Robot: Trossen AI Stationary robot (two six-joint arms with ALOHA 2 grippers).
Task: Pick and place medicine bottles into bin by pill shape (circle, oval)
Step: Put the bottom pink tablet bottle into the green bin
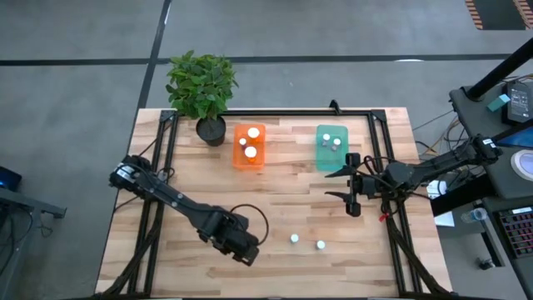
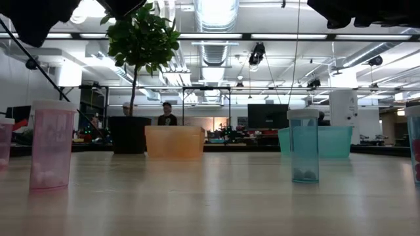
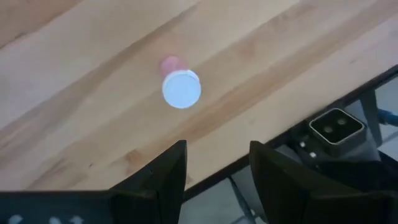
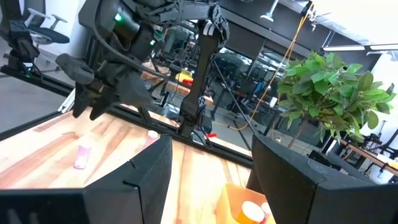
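A pink medicine bottle (image 3: 181, 89) with a round white cap stands upright on the wood table, close to its near edge. My left gripper (image 3: 217, 180) hangs open above it, pointing steeply down, with the bottle ahead of its fingertips and untouched. In the high view, my left gripper (image 1: 241, 247) covers that bottle. Two more small bottles (image 1: 294, 238) (image 1: 321, 245) stand to its right. The orange bin (image 1: 249, 146) and the teal bin (image 1: 332, 147) sit at the far side, each with bottles inside. My right gripper (image 1: 351, 188) waits open in the air near the teal bin.
A black plant pot (image 1: 211, 130) with a leafy plant stands left of the orange bin. In the low view a pink bottle (image 2: 51, 145) and a teal bottle (image 2: 304, 147) stand on the near table. The table's near edge and a small camera (image 3: 336, 127) lie close by.
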